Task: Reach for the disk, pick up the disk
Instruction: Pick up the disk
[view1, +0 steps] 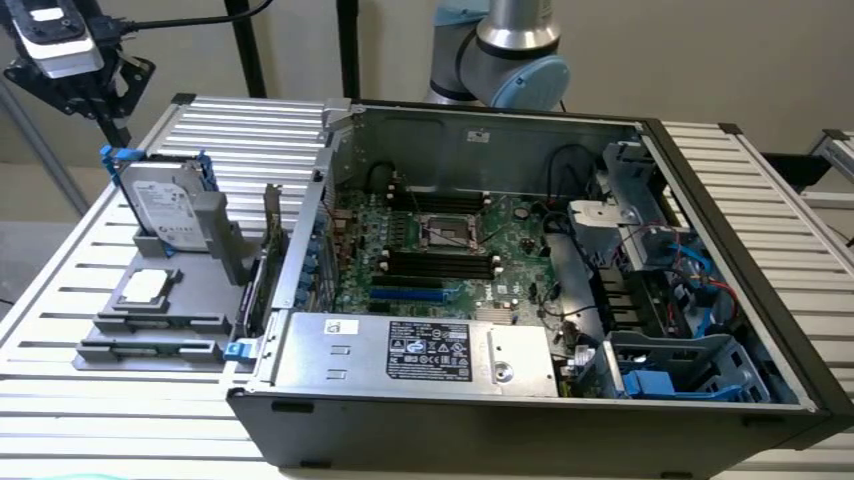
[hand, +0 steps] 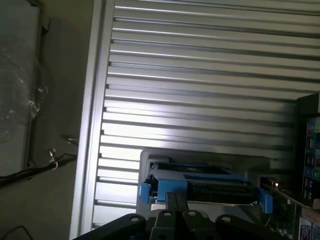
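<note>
Silver and pale blue arm (view1: 513, 50), black gripper (hand: 176, 202)
The arm is a silver tube with a dark ring and pale blue joint caps; the gripper has black links with round pivot pins, and carries a pale grey box (view1: 56, 35).

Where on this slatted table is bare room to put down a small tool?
Bare slats lie in front of the grey stand, behind the blue-framed silver disk, and beside the open black computer case at the exterior view's right. Crowded: between stand and case.
</note>
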